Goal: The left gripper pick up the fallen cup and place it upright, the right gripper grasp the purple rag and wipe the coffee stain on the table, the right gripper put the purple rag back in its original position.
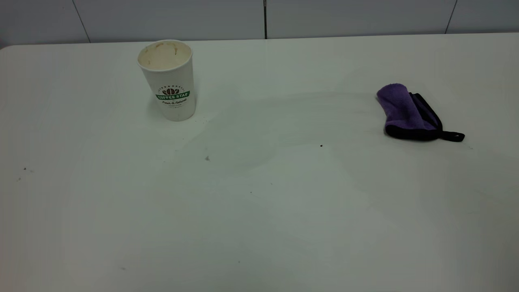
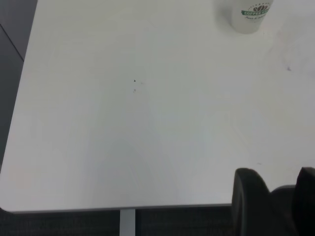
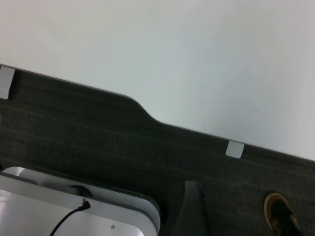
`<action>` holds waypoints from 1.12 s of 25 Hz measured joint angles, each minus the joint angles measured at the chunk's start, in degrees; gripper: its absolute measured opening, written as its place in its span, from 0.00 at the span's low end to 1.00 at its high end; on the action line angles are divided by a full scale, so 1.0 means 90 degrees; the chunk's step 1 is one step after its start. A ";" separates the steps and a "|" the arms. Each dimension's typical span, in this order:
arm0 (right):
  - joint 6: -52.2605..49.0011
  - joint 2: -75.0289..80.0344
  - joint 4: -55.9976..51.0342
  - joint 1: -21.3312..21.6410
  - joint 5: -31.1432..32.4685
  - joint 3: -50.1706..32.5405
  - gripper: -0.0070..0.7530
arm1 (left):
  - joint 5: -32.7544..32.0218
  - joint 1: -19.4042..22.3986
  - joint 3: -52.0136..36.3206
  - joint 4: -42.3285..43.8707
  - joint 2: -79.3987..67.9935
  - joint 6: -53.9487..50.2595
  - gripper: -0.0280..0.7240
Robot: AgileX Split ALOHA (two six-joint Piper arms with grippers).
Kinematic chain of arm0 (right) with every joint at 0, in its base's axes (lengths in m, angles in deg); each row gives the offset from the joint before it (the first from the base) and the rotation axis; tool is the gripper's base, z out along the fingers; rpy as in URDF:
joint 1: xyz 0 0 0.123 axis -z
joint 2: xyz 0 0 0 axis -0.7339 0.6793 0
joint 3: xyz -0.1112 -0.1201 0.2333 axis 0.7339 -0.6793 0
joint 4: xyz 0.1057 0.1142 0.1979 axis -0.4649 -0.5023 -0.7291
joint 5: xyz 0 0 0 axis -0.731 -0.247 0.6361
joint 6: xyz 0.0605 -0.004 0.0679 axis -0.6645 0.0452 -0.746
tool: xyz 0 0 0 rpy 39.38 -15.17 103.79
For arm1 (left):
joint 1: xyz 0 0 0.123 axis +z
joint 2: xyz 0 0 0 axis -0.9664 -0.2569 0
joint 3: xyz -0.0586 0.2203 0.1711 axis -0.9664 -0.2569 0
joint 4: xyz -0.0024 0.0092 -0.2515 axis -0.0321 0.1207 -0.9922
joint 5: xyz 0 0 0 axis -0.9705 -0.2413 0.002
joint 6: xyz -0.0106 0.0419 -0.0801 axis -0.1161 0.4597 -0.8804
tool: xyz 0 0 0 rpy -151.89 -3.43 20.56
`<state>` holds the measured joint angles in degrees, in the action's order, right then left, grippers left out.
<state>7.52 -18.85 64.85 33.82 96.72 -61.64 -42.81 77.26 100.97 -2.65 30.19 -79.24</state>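
Note:
The cup [image 1: 168, 81] stands upright at the back left of the table [image 1: 259, 211], mouth up, its inside coffee-stained. It also shows far off in the left wrist view [image 2: 248, 17]. The purple rag [image 1: 407, 113], edged in black, lies crumpled at the right. No coffee stain shows; only a faint dull smear [image 1: 243, 138] marks the middle. Neither arm appears in the exterior view. My left gripper [image 2: 281, 176] hangs near the table's edge, far from the cup, its two black fingers apart and empty. My right gripper shows at the bottom of the right wrist view.
Tiny dark specks [image 1: 321, 145] dot the tabletop. The right wrist view shows the table's edge [image 3: 147, 110] over dark carpet, a white base with a cable [image 3: 74, 214] and a brown shoe [image 3: 280, 216]. A grey wall runs behind the table.

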 joint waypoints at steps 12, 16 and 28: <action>0.0000 -0.0917 0.0091 0.0503 0.0000 -0.0001 0.88 | 0.0000 0.0000 0.0000 0.0000 0.0000 0.0000 0.36; 0.0000 -0.1899 0.0114 0.0991 0.0020 -0.0001 0.87 | 0.0000 0.0000 0.0000 0.0000 0.0000 0.0000 0.36; 0.0079 -0.3247 0.0125 0.1245 0.0115 -0.0001 0.84 | 0.0000 0.0000 0.0000 0.0000 0.0000 0.0000 0.36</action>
<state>8.23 -48.07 65.97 45.03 97.76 -61.65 -42.81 77.26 100.97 -2.65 30.19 -79.24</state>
